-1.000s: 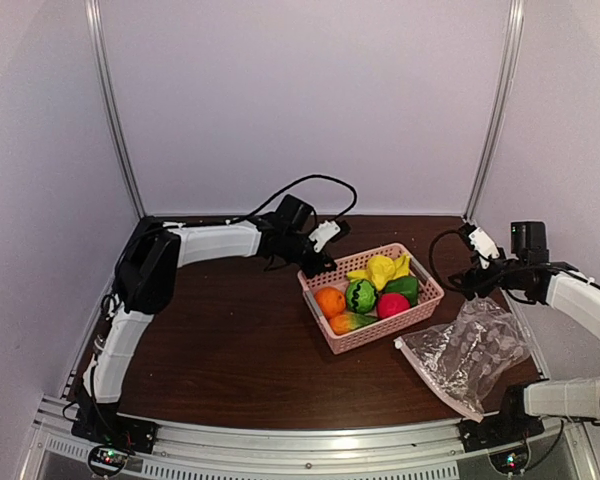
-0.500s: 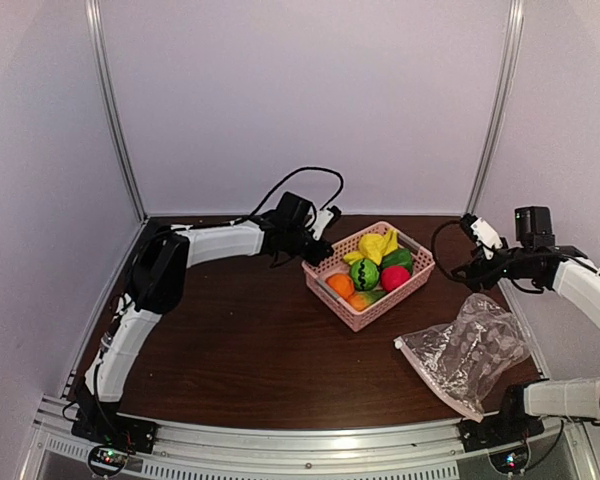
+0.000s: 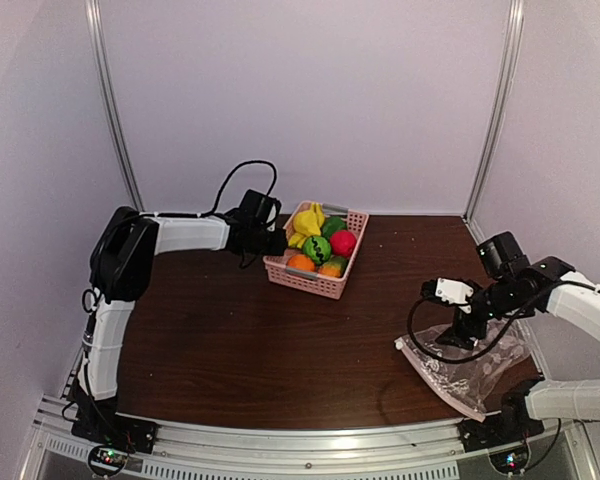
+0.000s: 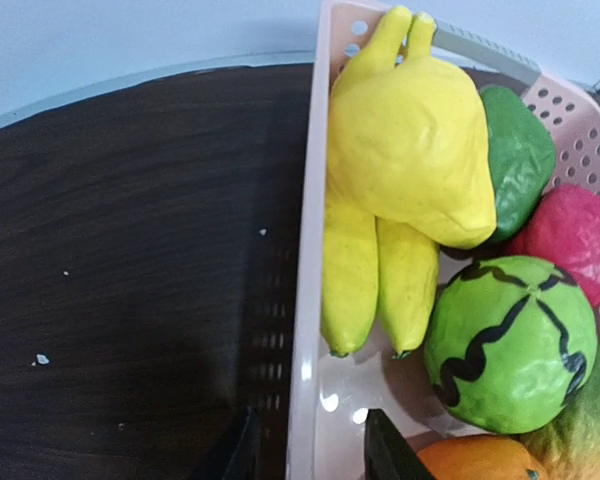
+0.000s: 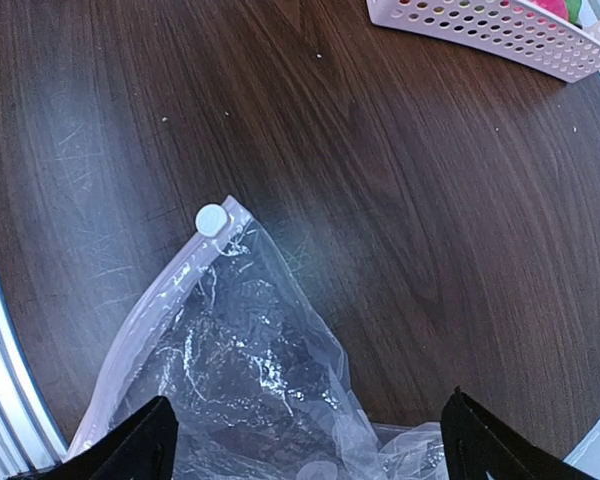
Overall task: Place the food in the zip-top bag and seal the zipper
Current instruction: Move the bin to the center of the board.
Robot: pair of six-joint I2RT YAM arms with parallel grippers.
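Note:
The food lies in a pink basket [image 3: 310,279] at the back middle of the table: a yellow banana bunch [image 4: 410,150], a green pepper [image 4: 520,150], a red-pink fruit [image 4: 575,230], a striped green ball [image 4: 510,340], an orange [image 4: 475,462] and an orange-green piece [image 4: 585,440]. My left gripper [image 4: 310,455] straddles the basket's left wall [image 4: 305,300], open, with both fingers off the plastic. The zip-top bag [image 5: 250,380] lies crumpled at the right front. Its zipper [image 5: 150,300] ends in a white slider [image 5: 211,218]. My right gripper [image 5: 310,450] hovers open just over the bag.
The enclosure's walls and metal posts [image 3: 495,110] close in the back and sides. The metal front rail [image 3: 280,440] runs along the near edge. The right arm's black cable [image 3: 430,345] loops beside the bag [image 3: 470,365].
The left arm has dragged the basket back and to the left, then parted its jaws from the rim. The right arm has swung forward and down over the bag.

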